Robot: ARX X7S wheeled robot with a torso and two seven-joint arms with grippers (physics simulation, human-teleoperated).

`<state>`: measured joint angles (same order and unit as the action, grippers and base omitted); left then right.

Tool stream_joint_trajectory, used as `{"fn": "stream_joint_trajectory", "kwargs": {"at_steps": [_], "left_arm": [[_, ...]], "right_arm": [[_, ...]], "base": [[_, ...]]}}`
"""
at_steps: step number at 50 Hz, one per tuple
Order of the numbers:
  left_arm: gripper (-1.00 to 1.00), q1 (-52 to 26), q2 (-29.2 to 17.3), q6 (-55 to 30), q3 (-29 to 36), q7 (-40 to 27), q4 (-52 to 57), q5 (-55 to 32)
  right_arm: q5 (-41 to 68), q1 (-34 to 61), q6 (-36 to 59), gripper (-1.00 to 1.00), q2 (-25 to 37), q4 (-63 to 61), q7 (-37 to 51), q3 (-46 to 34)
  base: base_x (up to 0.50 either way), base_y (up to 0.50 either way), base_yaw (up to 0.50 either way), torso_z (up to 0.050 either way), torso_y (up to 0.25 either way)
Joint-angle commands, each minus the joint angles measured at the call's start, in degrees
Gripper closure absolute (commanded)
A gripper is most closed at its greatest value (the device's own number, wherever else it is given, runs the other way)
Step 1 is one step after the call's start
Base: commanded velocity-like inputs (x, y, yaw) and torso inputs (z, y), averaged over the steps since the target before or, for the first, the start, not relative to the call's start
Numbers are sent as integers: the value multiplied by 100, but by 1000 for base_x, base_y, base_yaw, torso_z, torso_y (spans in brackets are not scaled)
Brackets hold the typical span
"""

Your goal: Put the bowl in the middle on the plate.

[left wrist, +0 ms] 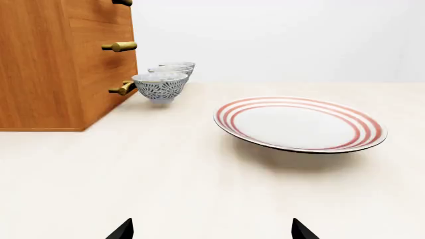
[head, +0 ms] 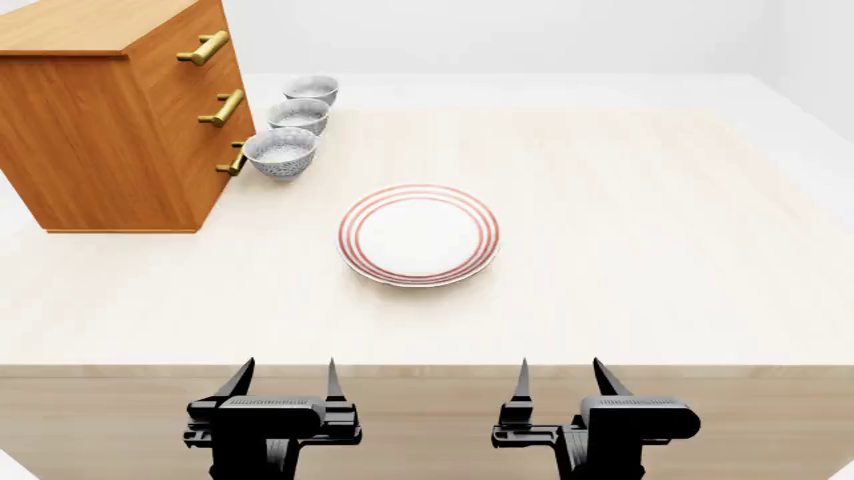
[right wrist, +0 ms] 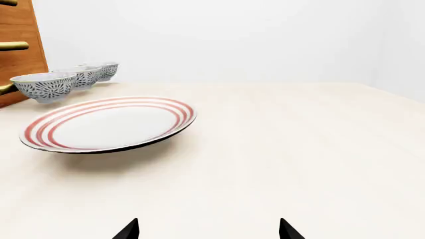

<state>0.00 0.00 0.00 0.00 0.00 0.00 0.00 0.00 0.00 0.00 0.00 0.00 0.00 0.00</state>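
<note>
Beside cabinet [head: 114,120], middle bowl [head: 298,115] of 3 sitting untouched; plate [head: 419,234] lying bare; left gripper [head: 283,381], right gripper [head: 558,378] waiting wide, holding nothing.

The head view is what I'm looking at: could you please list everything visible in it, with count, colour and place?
Bowls: three, white with blue-grey pattern, in a row beside the cabinet's drawer front; near bowl, middle bowl, far bowl.
Plate: one, white with red rings, on the table in front of the bowls, nothing on it.
Cabinet: one, brown wood with three brass handles, standing on the table's far left part.
Table: one, pale wood top.
Left gripper: one, black, open, at the table's near edge, holding nothing.
Right gripper: one, black, open, at the near edge, holding nothing.
</note>
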Motion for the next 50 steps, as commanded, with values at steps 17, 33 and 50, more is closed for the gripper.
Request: {"fn": "stream_joint_trajectory", "kwargs": {"at_steps": [17, 33, 50], "left_arm": [[-100, -724, -398, -2724, 368, -375, 2155, -294], [-100, -2017, -579, -3872, 329, -439, 2739, -558], [-100, -2046, -657, -3682, 475, -533, 2522, -617]], "right_arm": [[324, 701, 3143, -100, 519, -2270, 137, -463], [449, 1810, 4854, -100, 833, -3502, 53, -449], [513, 1895, 4712, -100, 877, -3320, 92, -518]], "base": [[0, 0, 0, 0, 0], [199, 0, 0, 0, 0], [500, 0, 0, 0, 0]]}}
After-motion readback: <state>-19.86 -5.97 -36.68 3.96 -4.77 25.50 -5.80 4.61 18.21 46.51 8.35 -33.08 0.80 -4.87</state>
